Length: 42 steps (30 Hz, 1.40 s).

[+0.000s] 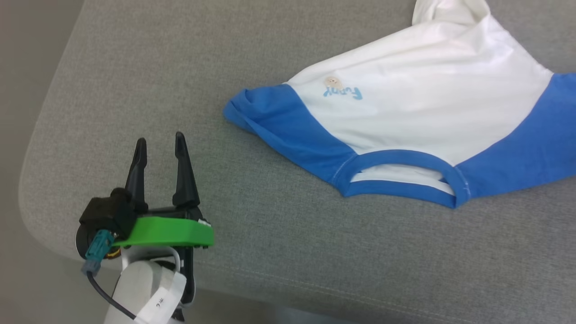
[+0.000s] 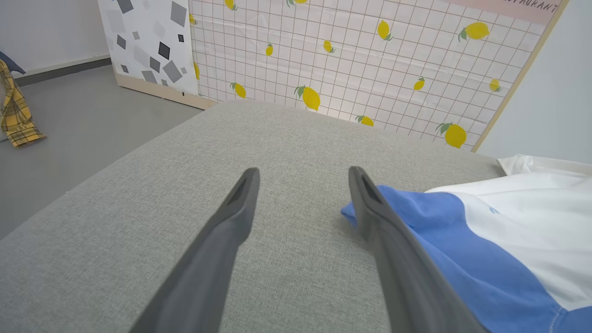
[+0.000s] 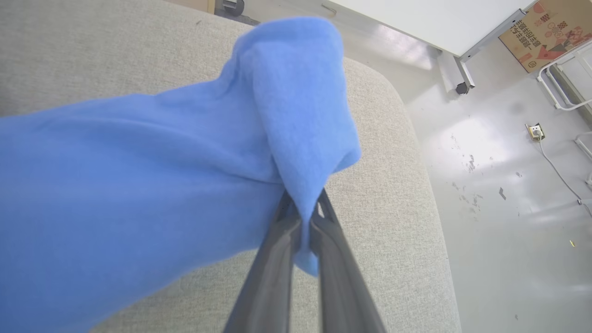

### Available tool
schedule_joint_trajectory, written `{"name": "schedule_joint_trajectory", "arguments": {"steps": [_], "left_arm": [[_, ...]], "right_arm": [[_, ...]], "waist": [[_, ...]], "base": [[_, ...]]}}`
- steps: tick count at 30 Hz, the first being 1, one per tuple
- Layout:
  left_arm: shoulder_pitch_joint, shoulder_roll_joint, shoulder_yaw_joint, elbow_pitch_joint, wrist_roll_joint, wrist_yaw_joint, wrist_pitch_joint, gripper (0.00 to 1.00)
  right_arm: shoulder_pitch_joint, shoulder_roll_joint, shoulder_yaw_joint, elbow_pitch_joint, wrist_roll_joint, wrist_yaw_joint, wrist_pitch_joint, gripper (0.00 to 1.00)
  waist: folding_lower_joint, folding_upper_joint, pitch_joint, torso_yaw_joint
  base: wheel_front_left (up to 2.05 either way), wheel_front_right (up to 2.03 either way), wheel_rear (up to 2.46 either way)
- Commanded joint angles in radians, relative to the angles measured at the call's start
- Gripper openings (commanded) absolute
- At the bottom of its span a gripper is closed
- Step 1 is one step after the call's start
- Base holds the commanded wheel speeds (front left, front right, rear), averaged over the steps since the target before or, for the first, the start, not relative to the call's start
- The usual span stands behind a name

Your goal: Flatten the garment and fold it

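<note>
White garment [image 1: 405, 112] with blue sleeves; grey cushion [image 1: 135, 90]; lemon-patterned grid panel [image 2: 370, 60]; yellow plaid cloth [image 2: 16, 115]

The garment [image 1: 418, 103], white with blue sleeves and collar, is lying on the grey cushion [image 1: 135, 90], collar facing its near edge; the right gripper [image 3: 305, 206] is pinching one blue sleeve.

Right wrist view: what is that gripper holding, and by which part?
The right gripper is shut on the garment, pinching a bunched fold of its blue sleeve. The left gripper is open and holds nothing.
</note>
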Motion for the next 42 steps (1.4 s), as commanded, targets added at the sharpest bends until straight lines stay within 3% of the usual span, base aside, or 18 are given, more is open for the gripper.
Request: {"name": "schedule_joint_trajectory", "arguments": {"steps": [1,3,4,5,6,13,20,25,30,42], "left_arm": [[-0.021,-0.002,-0.002,-0.002,-0.006,0.004,-0.004,1.0],[-0.029,-0.002,-0.002,-0.004,-0.006,0.005,-0.004,1.0],[-0.033,-0.002,-0.002,-0.006,-0.006,0.006,-0.004,1.0],[-0.035,-0.002,-0.002,-0.007,-0.006,0.008,-0.004,1.0],[-0.037,-0.002,-0.002,-0.007,-0.005,0.009,-0.004,1.0],[-0.031,-0.002,0.001,0.007,-0.003,0.014,-0.004,1.0],[-0.004,-0.002,0.007,0.033,0.0,0.004,-0.004,1.0],[0.018,-0.002,0.0,0.068,-0.003,-0.005,-0.004,1.0],[0.022,-0.002,-0.027,0.139,-0.029,-0.008,-0.002,1.0],[-0.135,-0.002,-0.079,0.337,-0.103,0.069,0.266,1.0]], "right_arm": [[-0.022,0.003,-0.005,0.023,-0.013,-0.002,-0.009,0.0],[-0.052,0.007,-0.006,0.055,-0.024,-0.002,-0.022,0.0],[-0.066,0.012,-0.003,0.069,-0.029,-0.002,-0.036,0.14],[-0.073,0.018,0.0,0.08,-0.031,-0.002,-0.047,0.43],[-0.079,0.025,0.005,0.096,-0.032,-0.002,-0.059,1.0],[-0.064,0.104,-0.019,0.113,-0.004,-0.002,-0.163,1.0],[0.092,0.236,0.006,-0.024,0.083,-0.002,-0.303,1.0],[0.256,0.346,0.083,-0.15,0.128,-0.002,-0.413,1.0],[0.388,0.401,0.18,-0.212,0.143,-0.002,-0.501,1.0],[0.48,0.44,0.352,-0.243,0.172,-0.002,-0.53,1.0]], "waist": [[0.0,0.0,0.031,0.015],[0.0,0.0,0.045,0.017],[0.0,0.0,0.051,0.017],[0.0,0.0,0.054,0.017],[0.0,0.0,0.056,0.015],[0.0,0.0,0.018,-0.013],[0.0,0.0,-0.069,-0.064],[0.0,0.0,-0.135,-0.114],[0.0,0.0,-0.18,-0.163],[0.0,0.0,-0.189,-0.24]], "base": [[0.0,0.0,0.0],[0.0,0.0,0.0],[0.0,0.0,0.0],[0.0,0.0,0.0],[0.0,0.0,0.0],[0.0,0.0,0.0],[0.0,0.0,0.0],[0.0,0.0,0.0],[0.0,0.0,0.0],[0.0,0.0,0.0]]}}
